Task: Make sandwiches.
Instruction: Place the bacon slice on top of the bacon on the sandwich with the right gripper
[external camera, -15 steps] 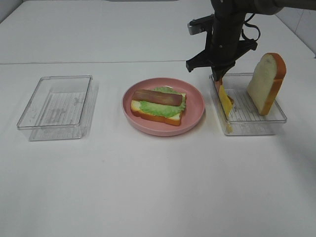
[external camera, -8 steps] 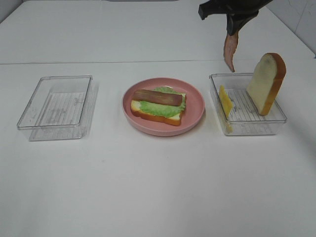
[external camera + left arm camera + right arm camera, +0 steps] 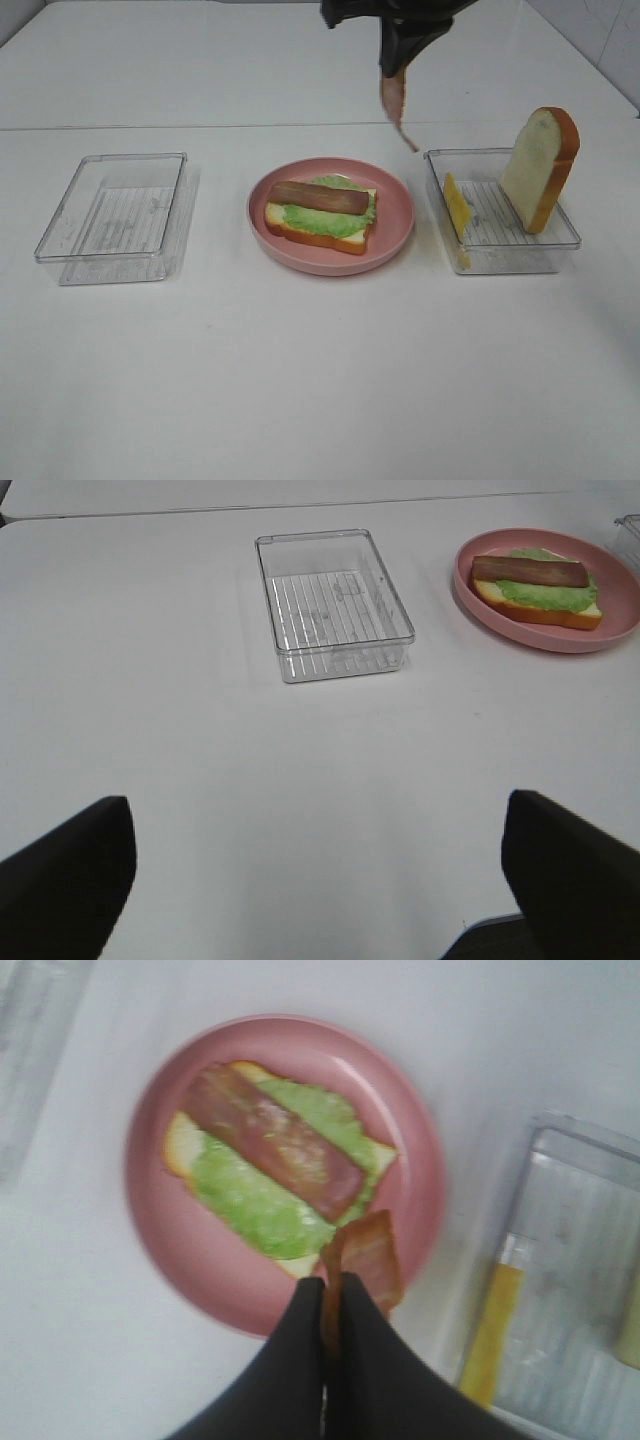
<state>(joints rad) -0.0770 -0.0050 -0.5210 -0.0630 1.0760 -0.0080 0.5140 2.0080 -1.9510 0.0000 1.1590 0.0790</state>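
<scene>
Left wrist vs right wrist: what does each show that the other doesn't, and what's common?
Left wrist only: the ribbed clear tray seen whole, and the left jaws standing wide apart. Right wrist only: a bacon strip pinched in the shut right jaws, and the cheese slice in the other tray. Both: the pink plate and the open sandwich on it.

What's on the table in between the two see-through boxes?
A pink plate holding a half-made sandwich, seen from the high camera. A bacon strip dangles in the air above.
</scene>
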